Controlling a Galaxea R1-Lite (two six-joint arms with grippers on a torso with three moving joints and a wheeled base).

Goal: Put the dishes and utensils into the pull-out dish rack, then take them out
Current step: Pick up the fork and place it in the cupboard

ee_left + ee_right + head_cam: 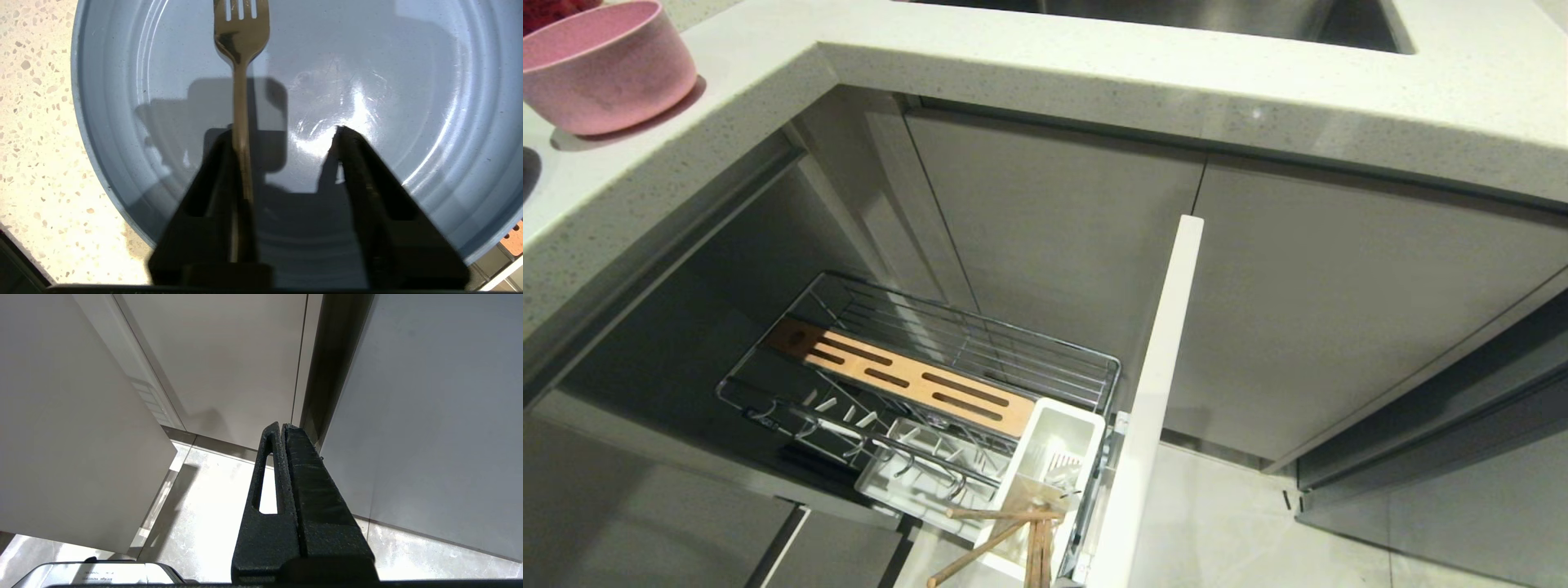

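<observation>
fork (240,81): lying on the blue plate (388,81), handle running between the left gripper (282,141) fingers, right against one finger; other finger clear of it; fingers apart, not clamped
plate: flat on the speckled surface (36,122)
bowl (605,65): pink, on the surface above the rack
rack (915,384): pulled out below the surface; chopsticks (1005,535) standing in its white cup (1054,457)
right gripper (284,426): fingers together, holding nothing, low by the cabinet doors (229,355) above the floor (212,506)
</observation>
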